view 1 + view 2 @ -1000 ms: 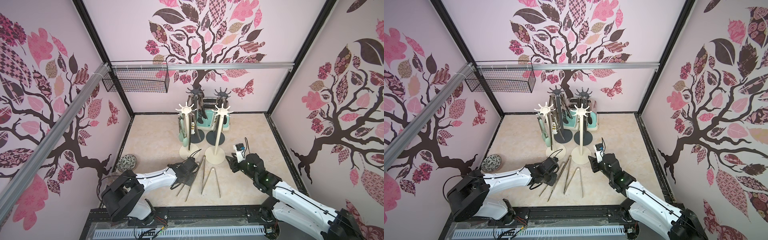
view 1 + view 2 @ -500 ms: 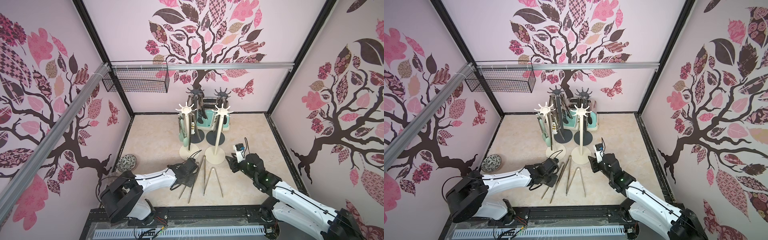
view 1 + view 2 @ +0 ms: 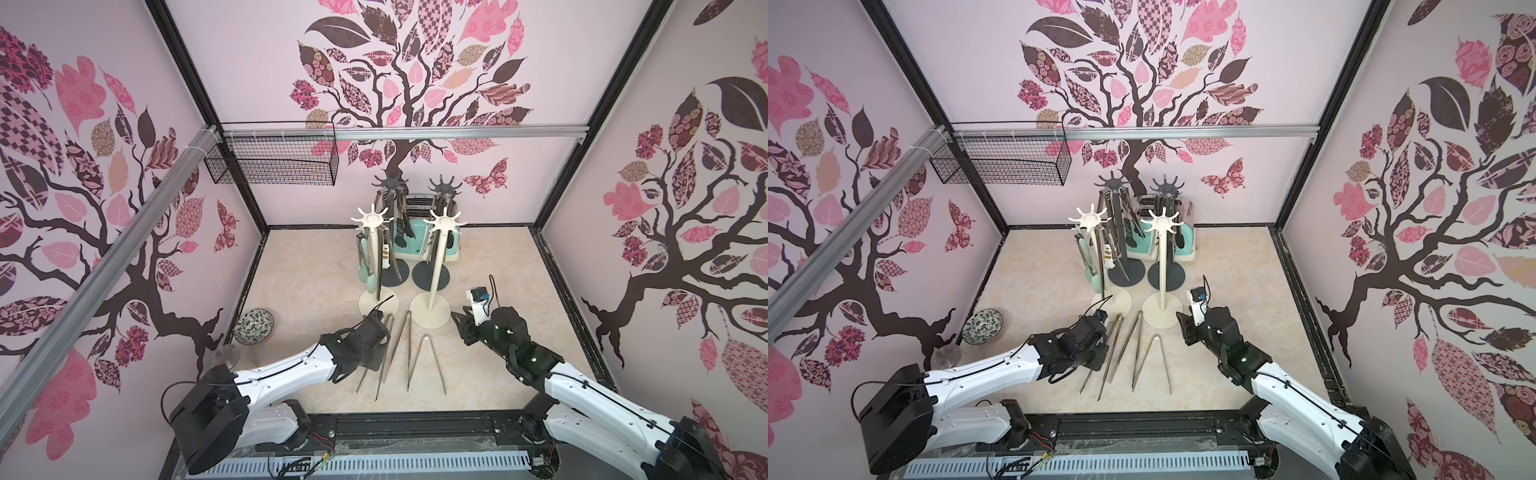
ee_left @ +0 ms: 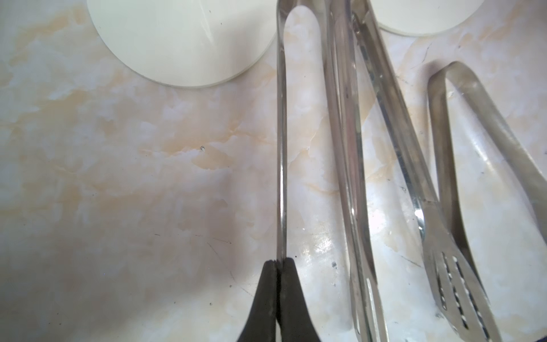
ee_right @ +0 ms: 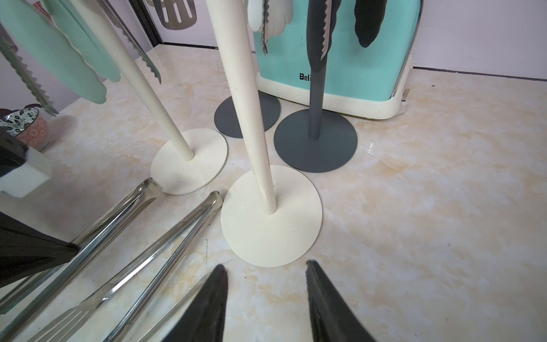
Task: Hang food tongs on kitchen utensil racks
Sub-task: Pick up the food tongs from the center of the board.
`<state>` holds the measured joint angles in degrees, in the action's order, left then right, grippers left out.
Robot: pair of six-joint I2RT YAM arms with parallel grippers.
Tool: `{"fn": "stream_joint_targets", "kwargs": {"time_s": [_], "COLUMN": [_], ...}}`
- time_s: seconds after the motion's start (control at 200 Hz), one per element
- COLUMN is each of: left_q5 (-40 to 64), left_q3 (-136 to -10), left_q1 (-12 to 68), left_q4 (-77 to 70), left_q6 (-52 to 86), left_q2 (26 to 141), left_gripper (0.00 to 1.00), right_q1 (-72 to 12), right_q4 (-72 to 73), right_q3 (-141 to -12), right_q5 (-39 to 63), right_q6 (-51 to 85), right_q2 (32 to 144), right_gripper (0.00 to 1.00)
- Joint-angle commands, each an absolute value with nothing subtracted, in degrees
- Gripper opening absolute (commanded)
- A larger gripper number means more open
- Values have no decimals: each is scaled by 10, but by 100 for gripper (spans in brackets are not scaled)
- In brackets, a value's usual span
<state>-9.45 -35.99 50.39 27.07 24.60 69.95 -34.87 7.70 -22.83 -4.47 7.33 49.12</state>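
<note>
Three bare steel food tongs lie side by side on the marble table in front of the racks. My left gripper (image 4: 278, 262) is shut on one thin arm of the leftmost tongs (image 4: 281, 133), and its wrist (image 3: 365, 345) hides part of them (image 3: 389, 326) in both top views. The middle tongs (image 3: 408, 318) and the right tongs (image 3: 426, 340) lie free. My right gripper (image 5: 266, 266) is open and holds nothing, low beside the round base of the nearer cream rack (image 3: 436, 270). Another cream rack (image 3: 376, 266) and two dark grey racks (image 3: 390, 183) carry hanging tongs.
A mint and cream toaster (image 3: 415, 245) stands behind the racks. A patterned bowl (image 3: 253, 326) sits near the left wall. A black wire basket (image 3: 274, 164) hangs on the back rail. The four rack bases crowd together mid-table.
My left gripper has closed fully on the arm of the leftmost tongs, which shifted slightly. The right arm has stayed still.
</note>
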Motion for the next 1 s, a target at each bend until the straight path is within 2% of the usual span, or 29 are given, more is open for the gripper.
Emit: {"fn": "stream_joint_targets", "kwargs": {"time_s": [0.0, 0.125, 0.395, 0.72, 0.995], "left_q5": [-105, -110, -188, -201, -185], "left_q3": [-346, -340, -337, -327, -334], "left_q1": [511, 522, 572, 574, 573], "left_q4": [243, 218, 151, 30, -69], "left_q6": [240, 219, 170, 122, 84], "left_q2": [673, 640, 565, 510, 506], "left_gripper": [0, 0, 0, 0, 0], "right_q1": [-351, -352, -352, -352, -351], "right_q4": [71, 77, 85, 87, 96], "right_q3": [-222, -221, -219, -215, -211], "right_q5": [-46, -46, -48, -50, -46], "right_q6": [74, 79, 89, 97, 98], "right_q2": [486, 486, 491, 492, 497], "right_gripper": [46, 46, 46, 46, 46]}}
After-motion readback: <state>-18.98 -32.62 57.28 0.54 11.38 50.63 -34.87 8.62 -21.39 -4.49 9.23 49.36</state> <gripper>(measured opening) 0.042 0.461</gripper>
